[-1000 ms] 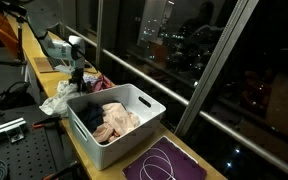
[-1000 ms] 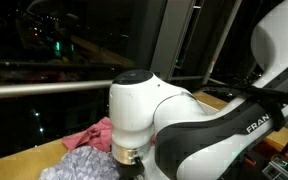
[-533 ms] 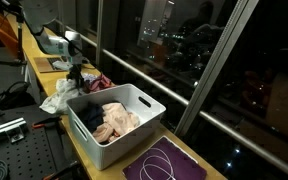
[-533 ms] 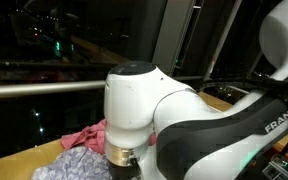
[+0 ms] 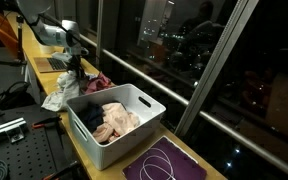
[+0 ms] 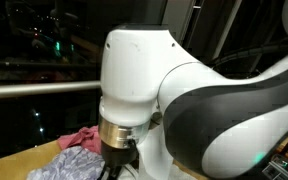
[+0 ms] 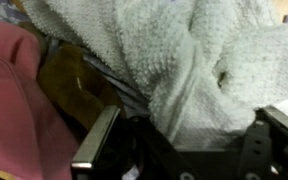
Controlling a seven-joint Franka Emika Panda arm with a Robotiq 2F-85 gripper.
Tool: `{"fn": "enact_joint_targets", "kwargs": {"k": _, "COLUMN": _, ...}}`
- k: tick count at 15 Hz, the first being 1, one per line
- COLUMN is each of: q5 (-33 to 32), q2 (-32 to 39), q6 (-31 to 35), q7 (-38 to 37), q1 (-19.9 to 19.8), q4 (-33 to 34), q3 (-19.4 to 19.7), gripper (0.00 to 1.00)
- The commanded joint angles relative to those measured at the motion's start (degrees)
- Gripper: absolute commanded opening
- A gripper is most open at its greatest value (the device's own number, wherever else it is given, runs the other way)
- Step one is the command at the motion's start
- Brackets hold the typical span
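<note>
Claw [image 7: 179, 150] clamped fully shut on a pale terry towel [image 7: 184, 60], pink cloth [image 7: 9, 95] just beside.

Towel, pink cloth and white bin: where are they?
towel [image 7: 184, 60], wrist view, on its fluffy middle fold.
pink cloth [image 7: 14, 95], wrist view, on its flat middle.
white bin [image 5: 134, 138], an exterior view, on its outer side wall.

A white bin [image 5: 150, 103] sits on the wooden bench [image 5: 76, 143], holding a peach garment [image 5: 117, 121] beside a dark one [image 5: 84, 118]. Just behind the bin lies a pink cloth [image 5: 97, 82]; in front of the bin, a purple mat [image 5: 184, 168] (a white cord [image 5: 156, 160] looped on it).
</note>
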State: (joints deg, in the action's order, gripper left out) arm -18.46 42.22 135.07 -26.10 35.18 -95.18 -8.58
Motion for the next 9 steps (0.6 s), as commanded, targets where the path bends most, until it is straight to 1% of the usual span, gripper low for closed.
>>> {"fn": "enact_joint_targets", "kwargs": {"k": 1, "q5": 1.5, "q2": -3.2, "q6": 0.5, "q7": 1.2, "q1": 0.8, "q4": -1.9, "q3": 0.4, "gripper": 0.0}}
{"fn": "enact_joint_targets", "kwargs": {"k": 4, "q5": 1.3, "q2": -4.5, "q6": 0.2, "q7": 1.2, "q1": 1.0, "q4": -2.2, "q3": 0.4, "gripper": 0.0}}
{"fn": "enact_joint_targets", "kwargs": {"k": 9, "q5": 0.2, "q2": -9.3, "q6": -0.5, "q7": 0.6, "q1": 1.7, "q4": -3.8, "q3": 0.8, "gripper": 0.0}}
